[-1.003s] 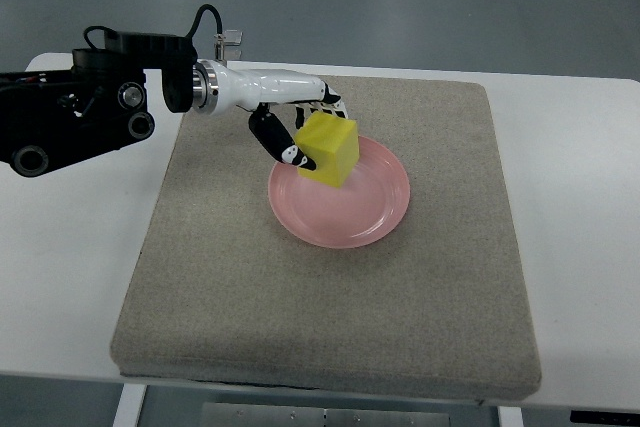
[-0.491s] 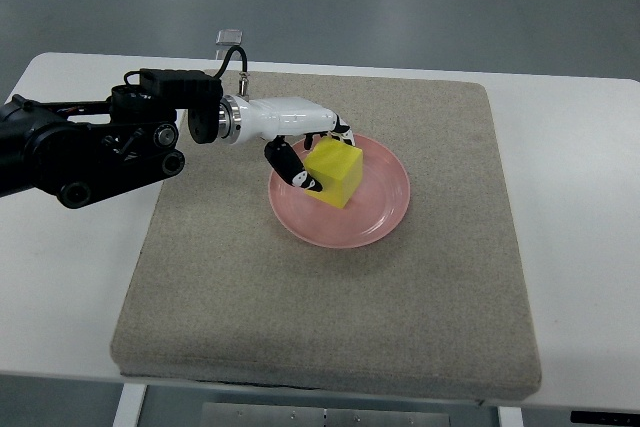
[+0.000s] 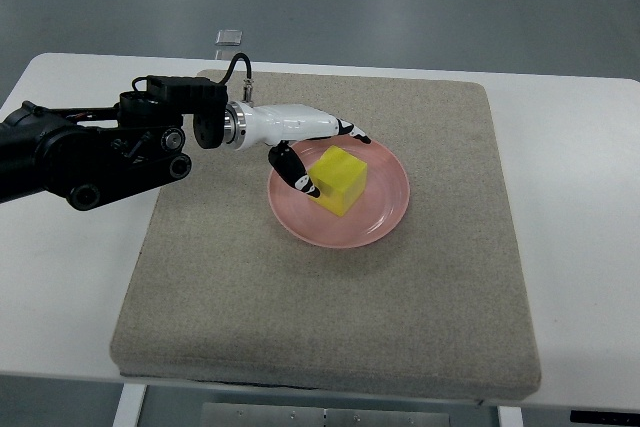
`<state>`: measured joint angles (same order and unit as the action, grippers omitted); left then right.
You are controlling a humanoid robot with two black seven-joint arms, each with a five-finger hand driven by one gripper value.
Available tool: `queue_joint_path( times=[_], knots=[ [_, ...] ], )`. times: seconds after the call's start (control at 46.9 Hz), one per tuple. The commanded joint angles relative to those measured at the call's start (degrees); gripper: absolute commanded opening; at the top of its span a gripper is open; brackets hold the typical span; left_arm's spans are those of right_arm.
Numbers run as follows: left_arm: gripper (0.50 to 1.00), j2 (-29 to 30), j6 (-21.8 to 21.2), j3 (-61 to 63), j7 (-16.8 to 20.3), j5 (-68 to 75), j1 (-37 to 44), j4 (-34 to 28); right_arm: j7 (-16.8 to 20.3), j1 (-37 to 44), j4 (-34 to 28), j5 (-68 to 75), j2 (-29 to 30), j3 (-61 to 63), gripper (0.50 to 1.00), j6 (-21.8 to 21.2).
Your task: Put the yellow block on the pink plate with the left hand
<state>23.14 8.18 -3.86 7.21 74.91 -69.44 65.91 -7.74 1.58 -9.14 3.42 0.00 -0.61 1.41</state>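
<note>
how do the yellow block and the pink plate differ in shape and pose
The block is a boxy yellow cube with flat faces and sharp edges; the plate is a round, shallow pink dish. The block stands tall on the plate's middle, while the plate lies flat on the grey mat. The block is much smaller and covers only part of the plate. Both are plain, single-coloured, and lie beside the left hand.

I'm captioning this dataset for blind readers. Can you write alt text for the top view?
A yellow block sits on a pink plate on a grey mat, with the robot's left hand beside it, fingers spread. The mat lies on a white table.
</note>
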Motion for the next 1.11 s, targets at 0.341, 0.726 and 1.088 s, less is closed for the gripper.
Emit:
queue_joint_path(
  times=[0.341,0.726,1.088],
  knots=[
    [0.994,11.57,2.54,-2.99,0.0,-44.22,-2.54,-0.79,0.0,0.0,0.0,0.0,0.0,0.0,0.924,0.0],
    [0.996,13.6,13.87,-15.47,0.0,-69.45,7.47,-19.24,0.0,0.0,0.0,0.0,0.0,0.0,0.924,0.0],
    [0.996,13.86,21.79,-19.96,-0.79,-85.36,13.89,-23.29,0.0,0.0,0.0,0.0,0.0,0.0,0.924,0.0]
  ],
)
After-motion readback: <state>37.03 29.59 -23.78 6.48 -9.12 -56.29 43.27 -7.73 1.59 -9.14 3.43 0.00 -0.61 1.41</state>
